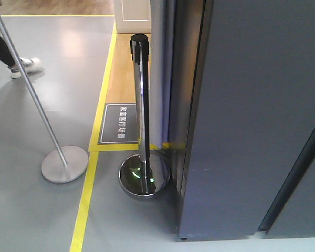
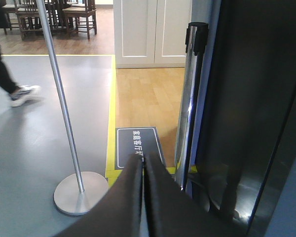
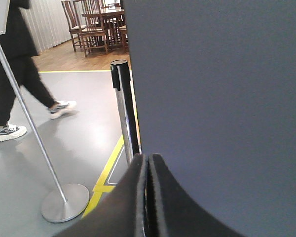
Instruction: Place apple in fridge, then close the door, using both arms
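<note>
The left end effector (image 2: 143, 170) is showing its fingers pressed together with nothing between them; the right end effector (image 3: 148, 170) is likewise closed and empty. The apple is appearing in no view, so its place cannot be told. The fridge (image 1: 252, 121) is standing as a tall grey panel, upright along its long axis, lying to the right of the left end effector and straight ahead of the right one, filling more than half of the right wrist view; the right arm is seeming nearer. Whether the door is shut is being hidden; a chrome stanchion (image 1: 140, 110) is standing just beside it.
</note>
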